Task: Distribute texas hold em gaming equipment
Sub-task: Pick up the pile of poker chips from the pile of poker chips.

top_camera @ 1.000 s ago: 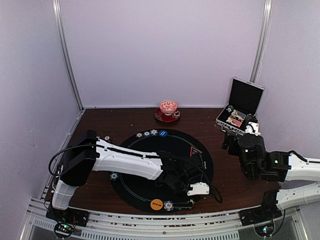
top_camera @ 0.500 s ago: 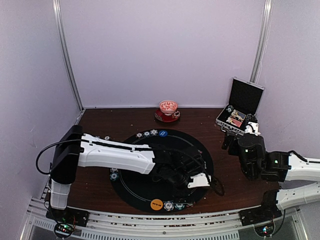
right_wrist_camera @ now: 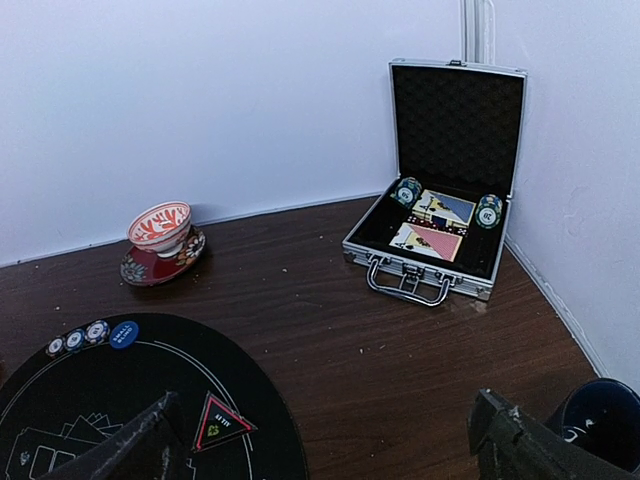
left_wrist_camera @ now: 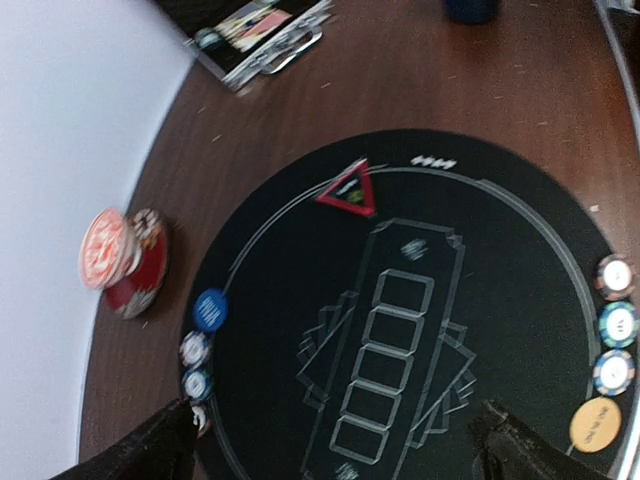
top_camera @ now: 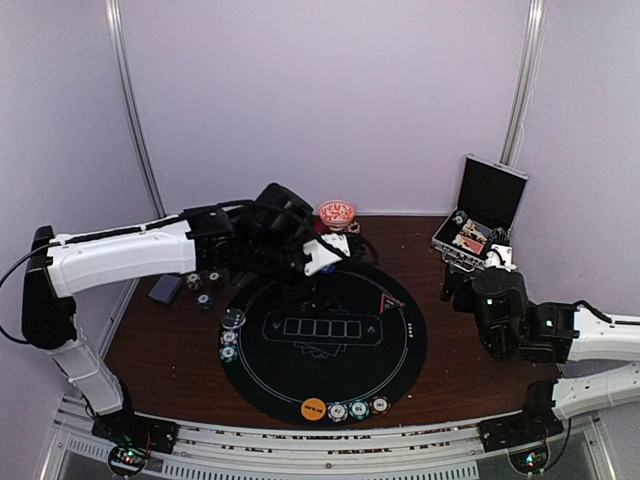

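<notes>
Left gripper [left_wrist_camera: 335,455] has just let go: 1 second back it sat low and half closed at the near rim of the mat [top_camera: 300,375]. Now its jaws are wide apart with nothing between them. The row by the orange disc [top_camera: 314,408] now reads 3 striped chips [top_camera: 358,409], so I'd judge that seat's chip drop done.

You've swung the left arm up and away. It stretches from its base across the far-left of the table, with the wrist raised over the mat's far rim, close to the cup [top_camera: 337,213]. Its camera looks down on the mat.

Other equipment: the blue disc [left_wrist_camera: 209,311] plus small chips sit at the far rim. A clear disc [top_camera: 233,318] with chips is at the left rim. A grey-blue card stack [top_camera: 165,289] lies off the mat, left.

Right gripper [right_wrist_camera: 325,445] is also spread, empty, hovering between mat and case [right_wrist_camera: 455,110], facing it. Cards [right_wrist_camera: 425,240] and chips are left inside, so distribution isn't finished.
</notes>
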You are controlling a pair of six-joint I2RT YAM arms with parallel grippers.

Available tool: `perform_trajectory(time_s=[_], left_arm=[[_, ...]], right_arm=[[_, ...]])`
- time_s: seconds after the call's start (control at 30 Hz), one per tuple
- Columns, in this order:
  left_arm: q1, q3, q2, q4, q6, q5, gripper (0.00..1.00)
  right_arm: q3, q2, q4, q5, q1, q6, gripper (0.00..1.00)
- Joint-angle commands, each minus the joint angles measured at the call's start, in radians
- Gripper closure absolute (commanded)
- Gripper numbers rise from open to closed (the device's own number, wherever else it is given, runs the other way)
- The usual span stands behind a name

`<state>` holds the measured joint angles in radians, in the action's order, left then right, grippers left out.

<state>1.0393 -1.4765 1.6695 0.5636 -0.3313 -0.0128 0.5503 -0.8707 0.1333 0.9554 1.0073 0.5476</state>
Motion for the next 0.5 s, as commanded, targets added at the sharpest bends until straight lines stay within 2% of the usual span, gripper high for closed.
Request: perform_trajectory(time_s=[0.0,0.13,0.3,0.47], left_arm=[[-0.155,0.087,-0.115,-0.036,-0.011,-0.035,0.02],[-0.288,0.142,-0.18,-0.027,0.022,-0.072,0.02],[-0.515,0.215,-0.185,-0.025,0.035,-0.001,0.02],[-0.738,0.251,-0.102,-0.057,0.027,0.118,0.02]], right_arm=[[-0.002,-0.024,-0.014,-0.021,-0.004,-0.014,0.0],[0.004,-0.041,-0.018,-0.031,-0.003,-0.017,0.0],[0.003,-0.048,-0.022,-0.042,-0.003,-0.019,0.0],[0.006,-0.054,-0.026,-0.055,-0.003,-0.024,0.0]])
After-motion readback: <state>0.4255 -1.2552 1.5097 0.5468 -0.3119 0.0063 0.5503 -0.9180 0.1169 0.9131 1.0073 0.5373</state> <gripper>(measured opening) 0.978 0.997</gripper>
